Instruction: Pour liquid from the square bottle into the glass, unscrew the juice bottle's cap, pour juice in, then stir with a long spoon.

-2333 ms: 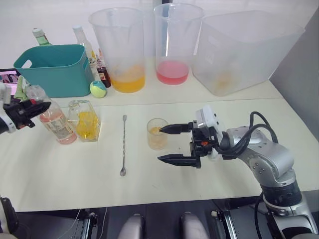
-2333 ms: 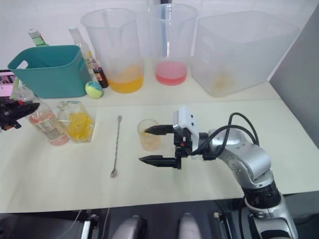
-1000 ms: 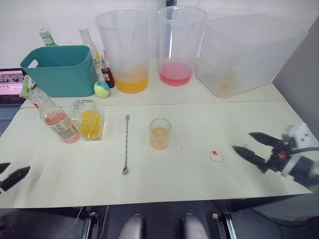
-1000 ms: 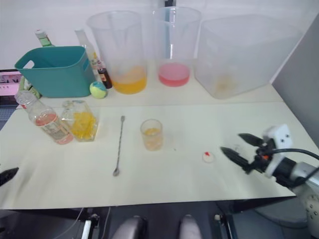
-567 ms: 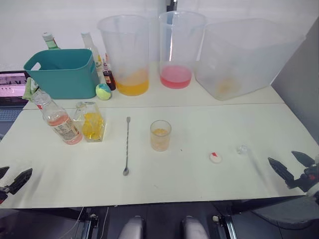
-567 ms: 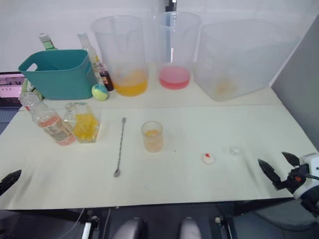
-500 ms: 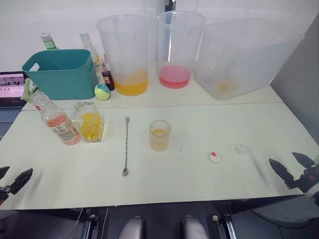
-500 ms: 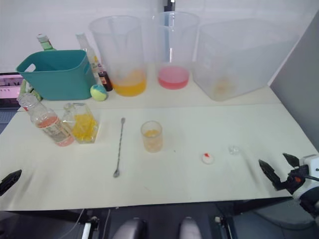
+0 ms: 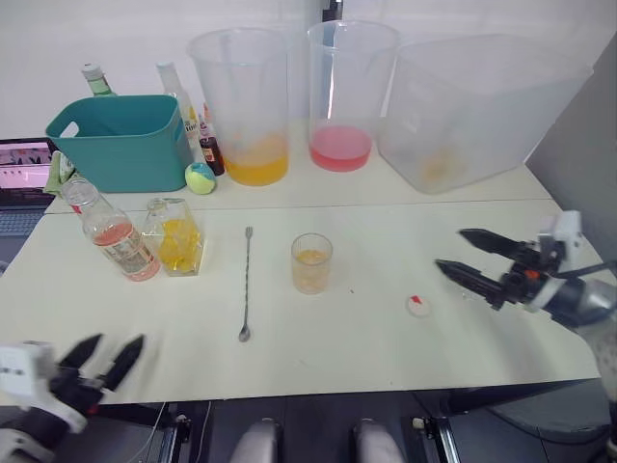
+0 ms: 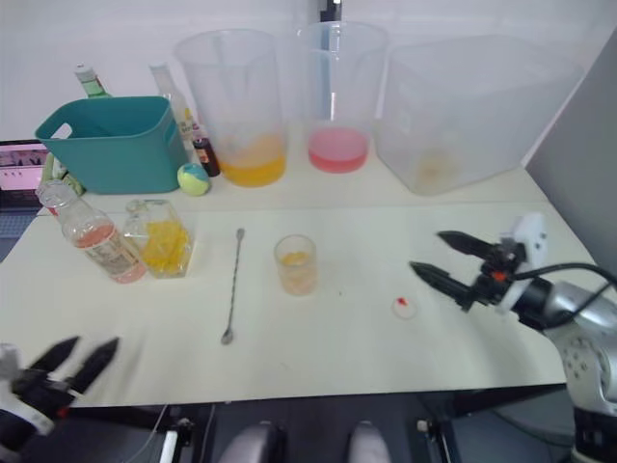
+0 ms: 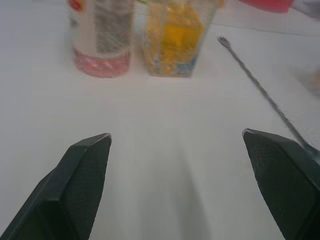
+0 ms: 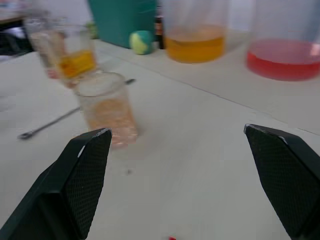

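The glass (image 9: 311, 262), with a little orange liquid in it, stands mid-table. The long spoon (image 9: 245, 283) lies flat to its left. Further left stand the square bottle (image 9: 175, 237) with yellow liquid and the juice bottle (image 9: 114, 236) with pink liquid, side by side. The juice bottle's cap (image 9: 417, 307), white with a red mark, lies on the table to the right of the glass. My right gripper (image 9: 451, 249) hovers open and empty just right of the cap, pointing at the glass (image 12: 107, 107). My left gripper (image 9: 116, 342) is open and empty at the front left edge, facing both bottles (image 11: 180, 40).
At the back stand a teal basket (image 9: 120, 140), a pitcher with orange liquid (image 9: 241, 106), a pitcher with pink liquid (image 9: 342, 96) and a big clear tub (image 9: 472, 106). A small ball (image 9: 201, 177) and several bottles sit by the basket. A laptop (image 9: 24, 164) is far left.
My right gripper has moved up from the front right edge to beside the cap. My left gripper has come in from the left front corner towards the table. Nothing on the table has moved.
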